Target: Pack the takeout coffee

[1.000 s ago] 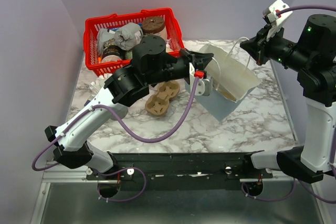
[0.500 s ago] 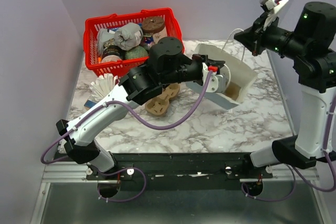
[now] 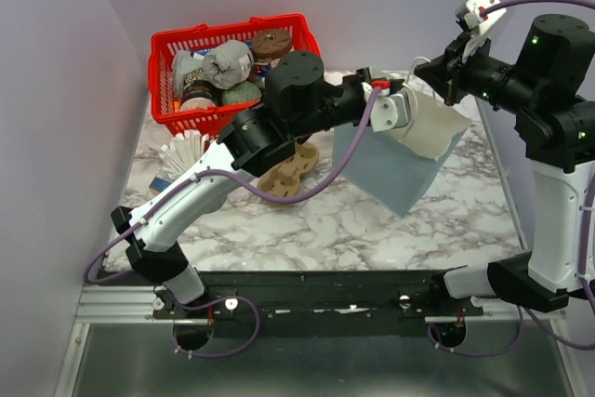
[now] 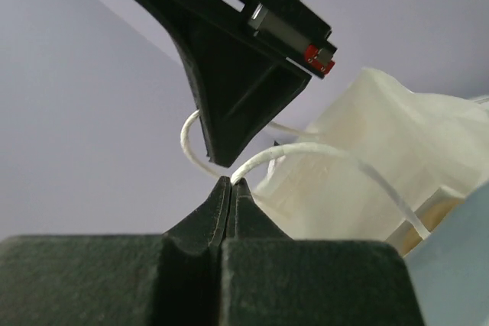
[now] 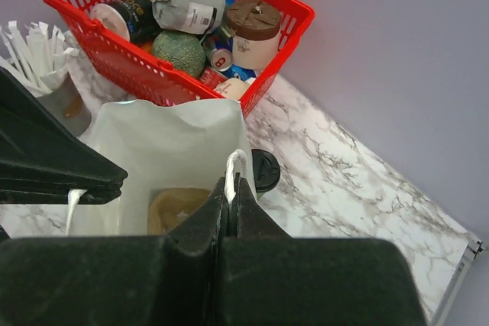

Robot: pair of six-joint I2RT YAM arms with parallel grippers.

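A white paper bag (image 3: 400, 160) with a blue side hangs above the marble table, held by its cord handles between both grippers. My left gripper (image 4: 231, 181) is shut on one white cord handle, and in the top view it (image 3: 409, 92) is at the bag's upper left. My right gripper (image 5: 233, 181) is shut on the other handle loop, at the bag's upper right (image 3: 439, 70). The takeout coffee (image 5: 265, 169) stands on the table just behind the bag. Only its black lid shows. In the top view it is hidden. Something tan (image 5: 179, 211) lies at the bag's bottom.
A red basket (image 3: 165, 44) full of groceries stands at the back left. A grey metal cup of white stirrers (image 5: 61, 101) stands in front of it. A brown cardboard cup carrier (image 3: 288, 174) lies under the left arm. Purple walls close in left, back and right.
Both grippers have kept the bag up and drawn together at the back. The bag has gone from hanging tilted with its mouth showing to hanging with its blue side toward the top camera.
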